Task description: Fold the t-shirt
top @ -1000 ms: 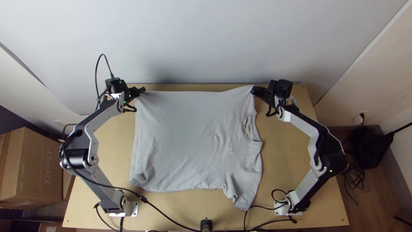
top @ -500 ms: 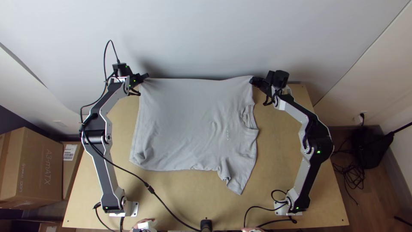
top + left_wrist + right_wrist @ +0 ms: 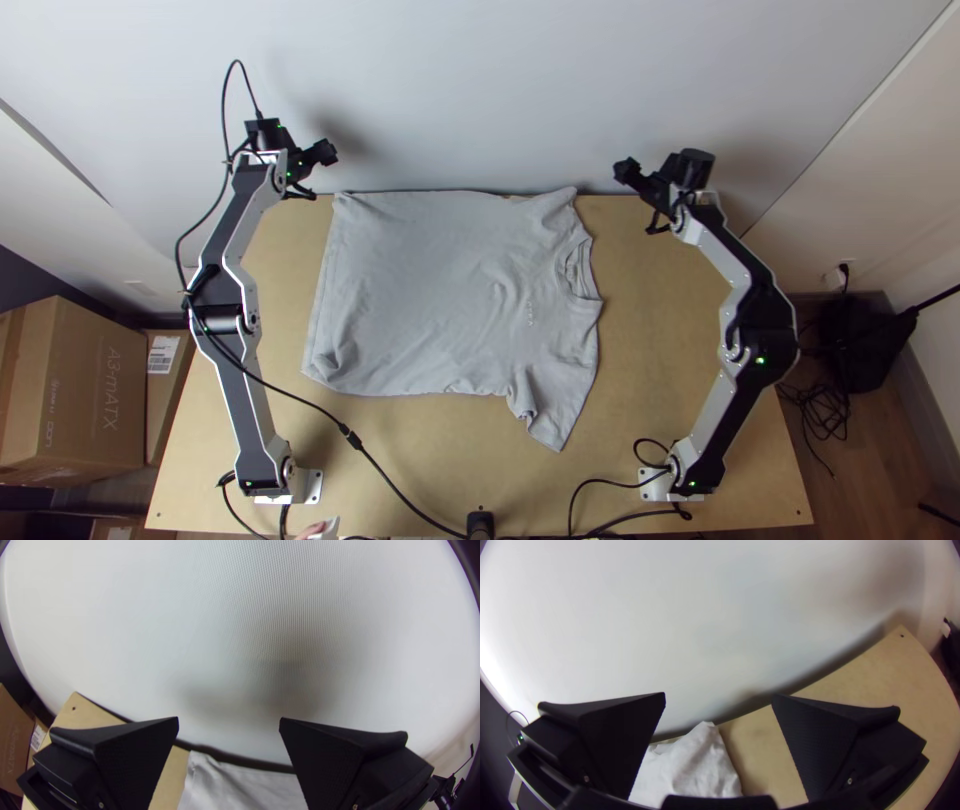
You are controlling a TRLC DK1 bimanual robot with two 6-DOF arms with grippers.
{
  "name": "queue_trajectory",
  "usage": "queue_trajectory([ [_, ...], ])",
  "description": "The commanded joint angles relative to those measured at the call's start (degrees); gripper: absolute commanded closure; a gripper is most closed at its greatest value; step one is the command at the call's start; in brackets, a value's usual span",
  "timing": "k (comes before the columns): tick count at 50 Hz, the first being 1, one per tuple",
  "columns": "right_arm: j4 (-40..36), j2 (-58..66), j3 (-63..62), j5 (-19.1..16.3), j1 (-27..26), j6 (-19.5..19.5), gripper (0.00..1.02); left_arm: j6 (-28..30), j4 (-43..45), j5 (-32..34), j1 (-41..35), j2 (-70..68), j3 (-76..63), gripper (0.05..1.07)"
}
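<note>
Near the far edge of the table (image 3: 660, 350), the left gripper (image 3: 328, 152) is released, its two fingers (image 3: 137, 755) standing wide apart and holding no cloth. Toward the right side, the right gripper (image 3: 624, 170) is also released, with its fingers (image 3: 625, 740) well separated and nothing between them. Between the two arms lies the grey t-shirt (image 3: 440, 300), spread sideways on the table. Its collar (image 3: 580, 272) faces the right arm and its hem (image 3: 316, 310) the left arm; one sleeve (image 3: 555, 415) points to the near side. Small wrinkles are on the cloth, and the far side of it lies along the table's far edge. Behind the table stands a pale wall (image 3: 480, 90).
</note>
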Motion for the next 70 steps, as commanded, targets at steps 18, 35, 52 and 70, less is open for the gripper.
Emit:
queue_trajectory([
  [18,-32.2,-27.3,-7.6,-11.9,-8.2,3.1,0.04,2.9,-10.2,5.0,4.9,-35.8,-20.9,0.09],
  [35,-49.1,-50.8,-31.6,-12.1,-7.9,1.9,0.04,6.6,-9.9,6.4,6.6,-67.3,-47.9,0.09],
  [52,-61.0,-54.6,-44.8,-10.8,4.5,-2.5,0.28,6.7,-16.2,6.4,5.6,-79.7,-54.5,0.09],
  [70,-52.7,-44.9,-52.4,-9.7,8.1,-5.6,0.42,6.8,-18.0,6.3,6.2,-82.6,-55.9,0.09],
])
